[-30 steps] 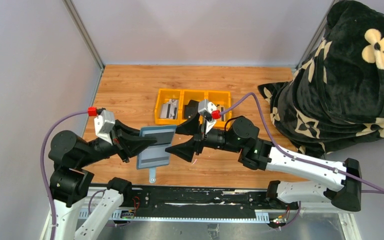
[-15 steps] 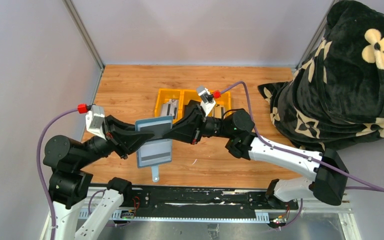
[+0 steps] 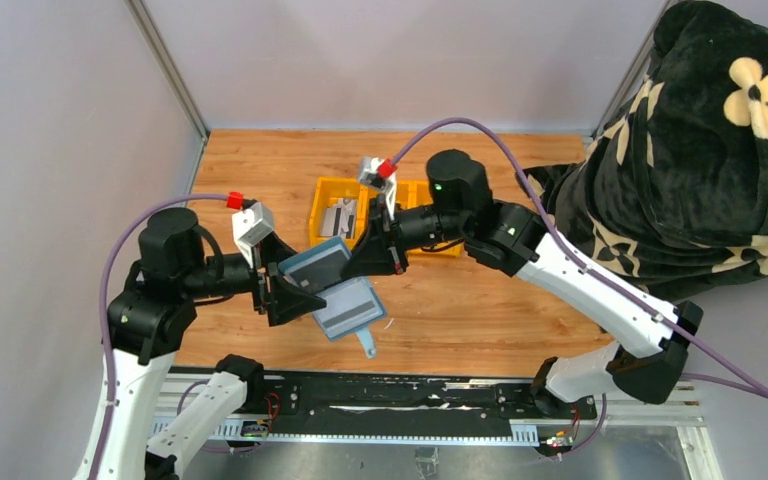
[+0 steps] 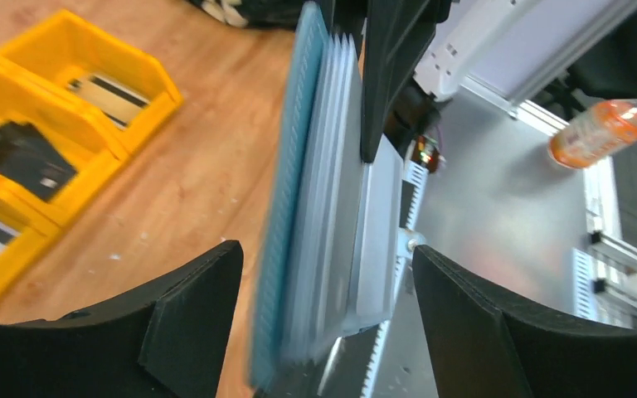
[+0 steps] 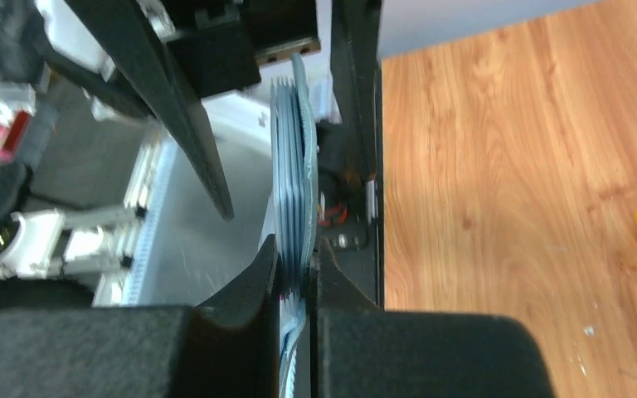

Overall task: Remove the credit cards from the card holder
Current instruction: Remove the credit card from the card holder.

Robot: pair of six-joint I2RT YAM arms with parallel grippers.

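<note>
Holder hung unfolded in the top view; the top and wrist views showed the right gripper pinching its edge and the left gripper spread wide around it.

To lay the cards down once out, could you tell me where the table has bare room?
Bare wood: right of the card holder along the near edge; also the far-left corner, between wall and yellow tray. Crowded mid-table, where the left hand and right hand meet at the holder.

Right claw pinches the card holder; left claw spread at its edge
</note>
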